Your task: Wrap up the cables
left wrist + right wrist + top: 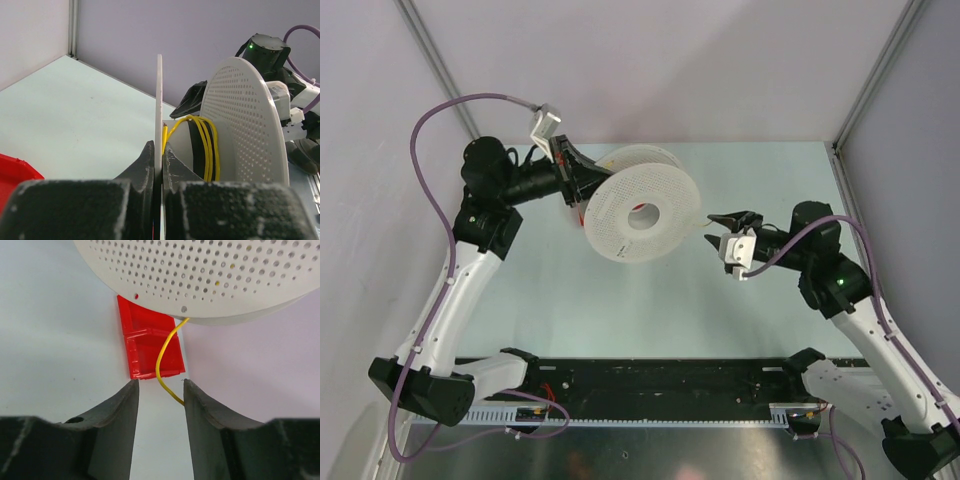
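Observation:
A white perforated spool is held up above the table, tilted on edge. My left gripper is shut on the spool's thin far flange. The yellow cable lies in a few turns round the spool's hub. Its free end hangs down from under the spool's flange and curves between the fingers of my right gripper. That gripper's jaws stand apart, and the wire only touches the inner face of the right-hand finger. In the top view my right gripper is just right of the spool.
A red bin sits on the pale green table below the spool, and its corner also shows in the left wrist view. Grey walls close the back and both sides. A black cable tray runs along the near edge between the arm bases.

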Tool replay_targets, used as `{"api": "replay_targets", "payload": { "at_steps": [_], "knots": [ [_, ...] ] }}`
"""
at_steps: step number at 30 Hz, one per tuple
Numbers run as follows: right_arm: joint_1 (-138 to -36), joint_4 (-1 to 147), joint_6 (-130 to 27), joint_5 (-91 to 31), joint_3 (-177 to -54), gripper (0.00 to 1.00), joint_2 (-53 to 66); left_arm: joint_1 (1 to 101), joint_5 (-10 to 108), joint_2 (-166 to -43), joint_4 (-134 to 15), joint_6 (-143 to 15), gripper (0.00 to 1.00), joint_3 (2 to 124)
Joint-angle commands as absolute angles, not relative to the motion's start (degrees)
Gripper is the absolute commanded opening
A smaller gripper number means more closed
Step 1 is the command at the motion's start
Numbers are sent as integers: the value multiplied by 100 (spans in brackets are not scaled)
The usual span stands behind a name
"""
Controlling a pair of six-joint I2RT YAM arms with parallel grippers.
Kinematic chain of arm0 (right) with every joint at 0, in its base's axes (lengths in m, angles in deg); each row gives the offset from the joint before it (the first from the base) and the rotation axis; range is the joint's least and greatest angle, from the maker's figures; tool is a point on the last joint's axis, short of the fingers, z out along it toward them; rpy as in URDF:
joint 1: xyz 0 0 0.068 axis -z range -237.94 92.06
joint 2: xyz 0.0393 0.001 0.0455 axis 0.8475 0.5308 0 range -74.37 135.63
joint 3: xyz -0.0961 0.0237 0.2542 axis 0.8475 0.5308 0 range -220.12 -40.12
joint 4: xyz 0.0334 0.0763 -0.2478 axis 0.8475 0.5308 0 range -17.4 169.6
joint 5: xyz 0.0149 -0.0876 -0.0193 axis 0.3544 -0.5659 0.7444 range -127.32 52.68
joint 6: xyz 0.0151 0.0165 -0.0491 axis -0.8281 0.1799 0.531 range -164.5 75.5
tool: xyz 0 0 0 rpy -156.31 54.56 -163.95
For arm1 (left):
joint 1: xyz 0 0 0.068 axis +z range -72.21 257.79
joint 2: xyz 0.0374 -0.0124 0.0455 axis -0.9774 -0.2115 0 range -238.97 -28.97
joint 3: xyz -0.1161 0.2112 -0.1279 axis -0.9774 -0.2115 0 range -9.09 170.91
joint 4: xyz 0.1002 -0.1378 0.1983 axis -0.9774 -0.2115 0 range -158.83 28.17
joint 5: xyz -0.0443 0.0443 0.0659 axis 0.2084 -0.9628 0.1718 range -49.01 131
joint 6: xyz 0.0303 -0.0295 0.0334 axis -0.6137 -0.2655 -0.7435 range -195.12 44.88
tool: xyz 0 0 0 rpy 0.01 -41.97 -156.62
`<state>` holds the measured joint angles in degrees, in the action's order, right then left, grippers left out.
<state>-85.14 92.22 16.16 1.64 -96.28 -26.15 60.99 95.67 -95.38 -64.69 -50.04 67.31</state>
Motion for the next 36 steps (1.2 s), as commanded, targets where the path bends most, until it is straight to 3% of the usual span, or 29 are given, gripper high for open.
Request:
{"api": "replay_targets", "payload": {
  "at_steps": [1, 10, 16, 19, 24, 28, 36],
  "knots": [
    [-8595, 9222, 2115, -298, -9864, 44, -2453, 6092, 9539, -9472, -6312, -5052, 0, 6850],
    [-8679, 9392, 2416, -601, -9866, 30, -2215, 6074, 9486, -9500, -6323, -4992, 0, 6884],
    [-8698, 9495, 2474, -644, -9863, 6, -2130, 6064, 9424, -9569, -6324, -4862, 0, 6947],
    [-8698, 9608, 2534, -685, -9861, 1, -2079, 6065, 9394, -9623, -6324, -4766, 0, 7014],
    [-8641, 9692, 2594, -755, -9815, 0, -2021, 6033, 9404, -9686, -6324, -4742, 0, 7077],
    [-8633, 9625, 2575, -830, -9806, 14, -1982, 5994, 9410, -9687, -6324, -4767, 0, 7074],
    [-8625, 9510, 2636, -897, -9811, 21, -1898, 5936, 9384, -9655, -6324, -4772, 0, 7095]
  ]
}}
